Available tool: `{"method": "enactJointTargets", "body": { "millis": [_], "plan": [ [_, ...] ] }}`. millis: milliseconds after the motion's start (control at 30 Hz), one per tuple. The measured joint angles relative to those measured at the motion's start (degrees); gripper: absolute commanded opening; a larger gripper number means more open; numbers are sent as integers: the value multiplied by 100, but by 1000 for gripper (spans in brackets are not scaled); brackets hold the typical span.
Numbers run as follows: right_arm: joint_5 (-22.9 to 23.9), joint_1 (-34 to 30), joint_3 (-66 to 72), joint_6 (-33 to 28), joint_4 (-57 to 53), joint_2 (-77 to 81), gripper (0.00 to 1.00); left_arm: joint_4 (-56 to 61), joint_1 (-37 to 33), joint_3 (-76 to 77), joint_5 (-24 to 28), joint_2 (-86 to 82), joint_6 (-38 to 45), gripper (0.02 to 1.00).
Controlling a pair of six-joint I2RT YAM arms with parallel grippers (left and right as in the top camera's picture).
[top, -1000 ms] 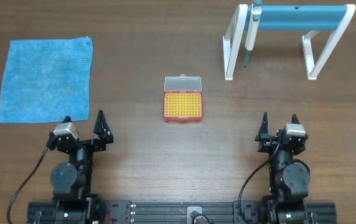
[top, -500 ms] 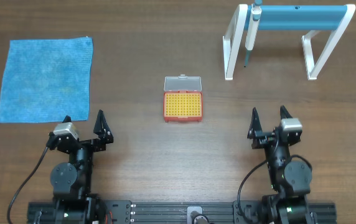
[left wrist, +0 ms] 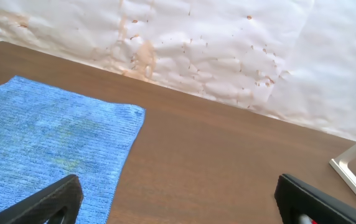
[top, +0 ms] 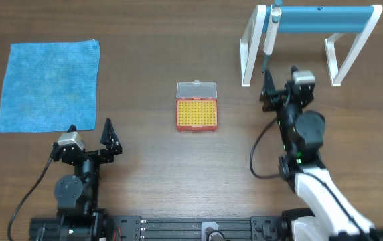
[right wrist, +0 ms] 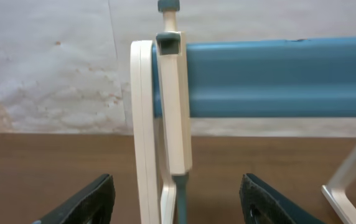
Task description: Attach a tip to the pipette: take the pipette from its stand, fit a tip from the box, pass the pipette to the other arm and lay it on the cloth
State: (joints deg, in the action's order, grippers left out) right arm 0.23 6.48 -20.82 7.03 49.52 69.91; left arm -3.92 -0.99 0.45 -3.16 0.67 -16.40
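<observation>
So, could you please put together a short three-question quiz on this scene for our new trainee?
1. True or false: the tip box stands open, between the blue cloth and the pipette stand.
2. The right gripper, fingers open, faces: A) the tip box; B) the pipette on its stand; C) the blue cloth.
3. Fill in: the blue cloth lies nearest the ___ gripper.
Key: 1 true; 2 B; 3 left, the left gripper.
</observation>
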Motion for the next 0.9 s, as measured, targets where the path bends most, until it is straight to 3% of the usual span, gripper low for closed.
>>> {"method": "enactJointTargets", "body": {
  "millis": [400, 900],
  "plan": [
    [111, 0, -890, -164, 68, 1408, 663, 0, 0, 0, 0, 0, 0, 998],
    [138, -90, -1335, -313, 70, 1882, 663, 0, 0, 0, 0, 0, 0, 996]
  ]
}}
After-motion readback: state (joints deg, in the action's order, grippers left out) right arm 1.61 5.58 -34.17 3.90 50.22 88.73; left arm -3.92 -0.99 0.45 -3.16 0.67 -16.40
